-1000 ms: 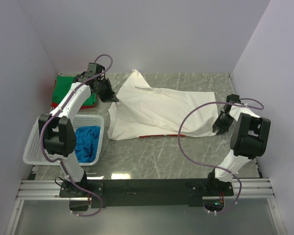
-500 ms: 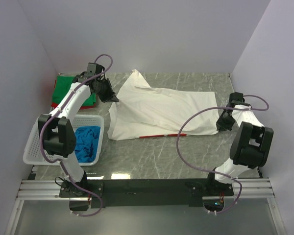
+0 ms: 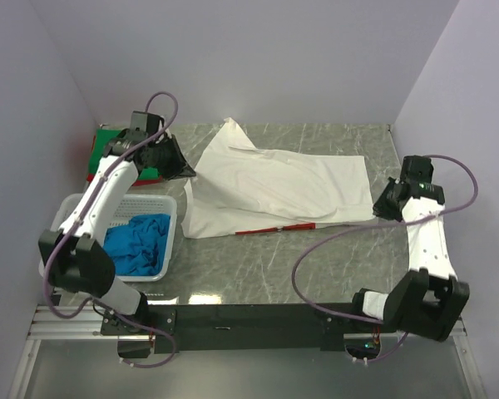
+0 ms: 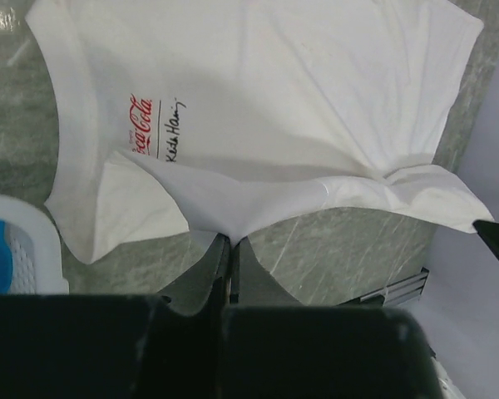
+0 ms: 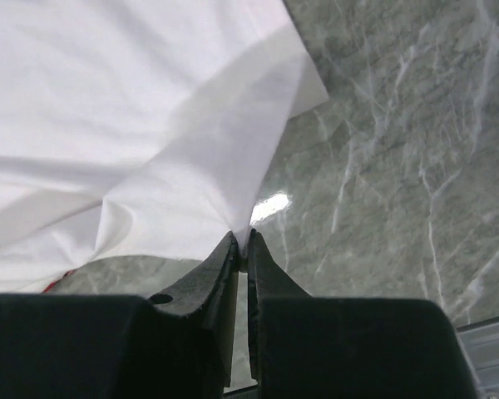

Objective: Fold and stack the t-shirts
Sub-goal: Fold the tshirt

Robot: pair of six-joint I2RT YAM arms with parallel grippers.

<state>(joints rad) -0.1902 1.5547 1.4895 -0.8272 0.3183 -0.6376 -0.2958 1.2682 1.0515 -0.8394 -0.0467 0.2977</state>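
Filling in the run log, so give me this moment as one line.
step: fold white shirt | left pincer: shut on shirt edge | right pincer: shut on shirt edge | blue shirt: in basket

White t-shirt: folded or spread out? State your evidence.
Spread, not folded: white t-shirt lies mostly flat across the table, left gripper and right gripper pinching opposite ends.

white t-shirt [image 3: 274, 187] with red script print [image 4: 143, 125], blue shirt [image 3: 137, 248], grey-veined table [image 3: 258, 270].
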